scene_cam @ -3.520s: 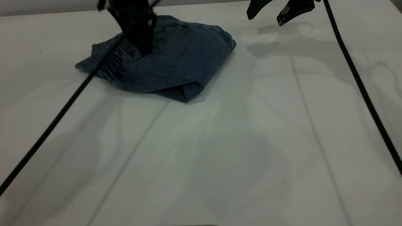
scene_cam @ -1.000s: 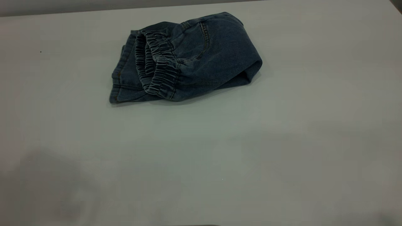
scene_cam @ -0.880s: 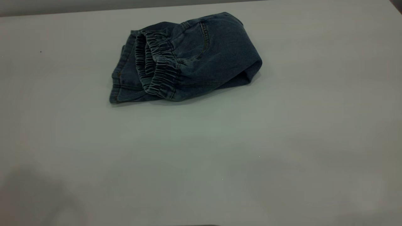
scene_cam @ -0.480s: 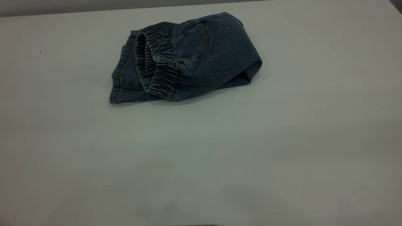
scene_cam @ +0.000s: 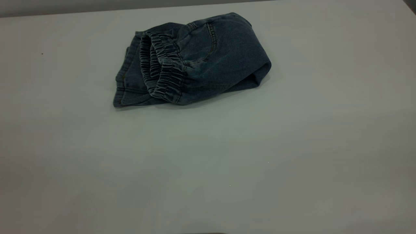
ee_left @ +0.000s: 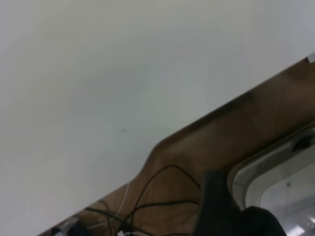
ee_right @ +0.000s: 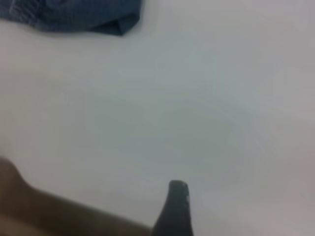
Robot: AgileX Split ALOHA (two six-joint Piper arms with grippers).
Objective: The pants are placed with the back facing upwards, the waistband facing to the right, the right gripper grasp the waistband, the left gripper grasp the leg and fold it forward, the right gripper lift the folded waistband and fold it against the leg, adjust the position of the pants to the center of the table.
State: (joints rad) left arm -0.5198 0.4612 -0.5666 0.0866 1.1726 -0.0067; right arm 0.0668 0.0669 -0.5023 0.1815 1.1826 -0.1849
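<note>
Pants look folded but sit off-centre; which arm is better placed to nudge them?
Probably right: its wrist view shows the pants nearby on the table; the left wrist view shows only table edge.

Right wrist cam mostly just shows the pale counter (ee_right: 197, 98). A folded corner of the blue denim pants (ee_right: 83, 14) pokes in at one edge, lying flat on it. One dark fingertip of the right tool (ee_right: 174, 209) sticks into view, well apart from the denim. Brown surface past the counter's edge.
</note>
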